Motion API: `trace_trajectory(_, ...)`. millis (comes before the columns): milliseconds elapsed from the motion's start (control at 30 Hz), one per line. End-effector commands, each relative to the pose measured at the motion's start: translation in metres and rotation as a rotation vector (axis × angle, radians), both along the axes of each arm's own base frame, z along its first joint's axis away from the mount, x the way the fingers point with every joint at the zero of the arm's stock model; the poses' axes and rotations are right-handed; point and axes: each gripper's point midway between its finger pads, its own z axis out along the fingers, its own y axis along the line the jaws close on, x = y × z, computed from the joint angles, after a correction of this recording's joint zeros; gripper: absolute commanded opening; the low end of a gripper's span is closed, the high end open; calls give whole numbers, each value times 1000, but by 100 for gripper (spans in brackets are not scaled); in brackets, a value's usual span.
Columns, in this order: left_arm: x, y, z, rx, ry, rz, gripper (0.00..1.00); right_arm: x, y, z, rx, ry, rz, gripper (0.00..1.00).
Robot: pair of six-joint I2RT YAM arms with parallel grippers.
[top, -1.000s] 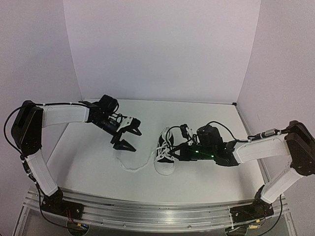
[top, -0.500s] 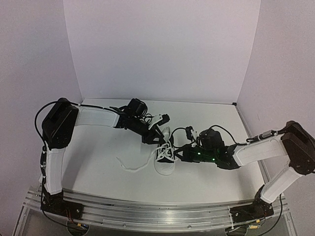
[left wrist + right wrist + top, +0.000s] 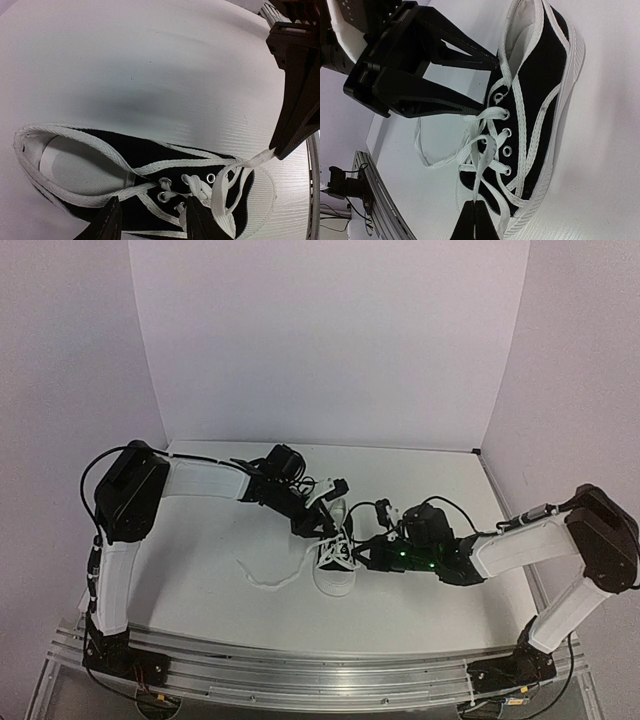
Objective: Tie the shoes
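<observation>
The small black canvas sneaker with white rubber sole (image 3: 335, 570) lies mid-way across the white table (image 3: 180, 560), its long white laces (image 3: 470, 152) threaded but unknotted. My right end effector (image 3: 476, 207) pinches one lace, and my left end effector (image 3: 154, 202) stands half-open astride the eyelets. I see no knot or bow yet, so I judge nearly all the tying remains.

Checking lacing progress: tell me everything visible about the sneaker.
The sneaker is small: black canvas, white trim, sole, toe cap and lining, metal eyelets. It stands sole-down on the table, toe toward the arm bases, laces loose and untied. The right gripper pinches one lace; the left gripper straddles the upper eyelets.
</observation>
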Motion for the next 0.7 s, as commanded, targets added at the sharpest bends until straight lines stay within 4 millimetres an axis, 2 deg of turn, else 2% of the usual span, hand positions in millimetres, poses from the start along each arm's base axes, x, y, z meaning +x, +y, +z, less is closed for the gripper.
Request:
trace_trajectory(0,0,-8,3,-8,-23,-33,40,7,6,3,14,-24,-5,0)
trace_trajectory(100,1,-11,-6,18,-27,-37,40,7,6,3,12,-24,-1,0)
trace_trajectory(300,-7,-9,-11,45,-13,-62,39,7,7,4,12,-29,7,0)
trace_trajectory(400,-7,-9,3,34,3,-71,40,8,7,3,6,-24,2,0)
trace_trajectory(533,-4,-5,39,-32,-16,-105,42,15,-1,-7,-53,6,-61,0)
trace_trajectory(667,-16,-1,41,-38,-39,-161,46,19,-1,-10,-70,9,-71,0)
